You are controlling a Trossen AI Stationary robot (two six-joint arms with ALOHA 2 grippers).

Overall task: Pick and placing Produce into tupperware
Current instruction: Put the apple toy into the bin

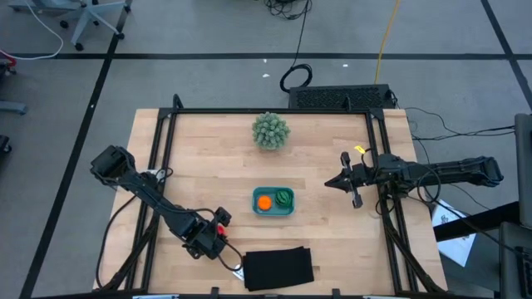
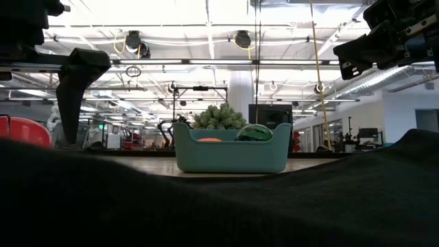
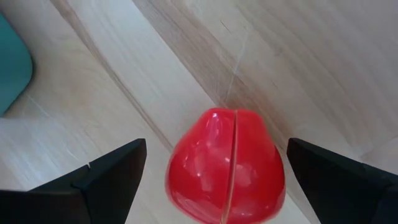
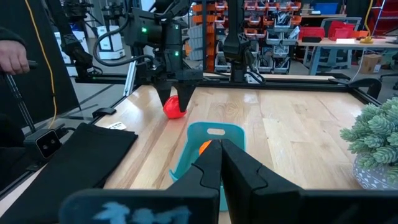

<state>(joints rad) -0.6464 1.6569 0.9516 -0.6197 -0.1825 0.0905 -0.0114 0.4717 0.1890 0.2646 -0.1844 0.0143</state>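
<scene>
The red piece (image 3: 227,167) sits on the worktop (image 1: 208,158) near its front left part, a seam running down its middle, with the left hand (image 1: 218,227) straddling it — fingers (image 3: 102,180) apart, one on each side, neither touching it in the left wrist view. From the right wrist camera it shows as a red lump (image 4: 175,106) just under that dark hand (image 4: 180,93), off to one side of the tub.

The tub (image 1: 273,202) stands near the middle of the worktop, a little to the right of the red piece and apart from it. Inside it lie the orange ball (image 1: 264,201) and the green striped piece (image 1: 284,198), side by side. At table height the tub (image 2: 232,147) shows its teal wall, with both pieces just peeking over the rim.

The right hand (image 1: 356,183) hangs above the worktop's right side, well clear of the tub, its fingers (image 4: 239,168) pressed together on nothing.

Farther out — a pale green potted plant (image 1: 271,130) rests toward the back of the worktop, behind the tub. A black flat cloth (image 1: 278,267) lies at the front edge, just in front of the tub and right of the left hand. A person's hand (image 4: 13,57) shows at the room's edge in the right wrist view.
</scene>
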